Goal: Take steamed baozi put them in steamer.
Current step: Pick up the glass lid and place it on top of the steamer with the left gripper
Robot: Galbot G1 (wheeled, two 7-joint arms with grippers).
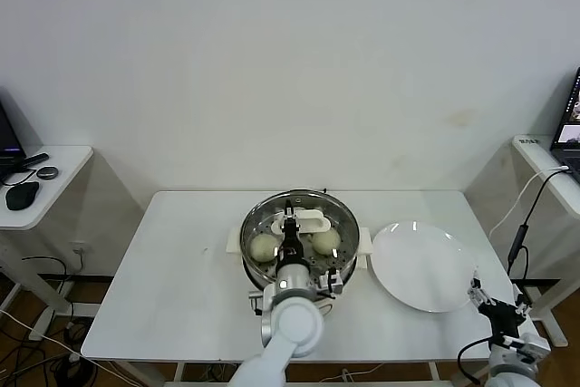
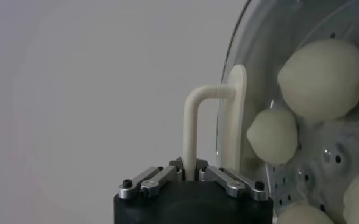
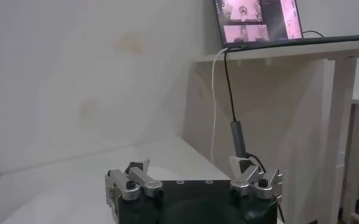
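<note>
The baozi (image 2: 323,79) are already in the steamer (image 1: 256,221): the left wrist view shows four pale buns, whole or in part, lying on the perforated tray, and the plate (image 1: 426,269) beside the pot is bare, so the loading part of the task looks finished. What remains, by my judgement, is only to settle the lid (image 1: 308,220), which sits over the pot with its handle (image 2: 194,122) pinched in the left end effector (image 2: 191,175); its two metal fingers are pressed together on the thin white loop. Whether the lid rests fully on the rim or is held a little above it I cannot tell. The right end effector (image 3: 194,185) waits low at the near right corner of the surface (image 1: 181,269), just past the plate, with its fingers spread wide and nothing between them. The buns are smooth, matte and cream-white, rounded with a slight point at the top, and look soft. The steamer is round, shiny stainless steel, its tray dotted with small holes, on a white base with side handles. The lid is clear and round; its handle is a smooth, bent white bar on a flat white foot. The plate is flat, white and glossy, and the surface is plain white.
</note>
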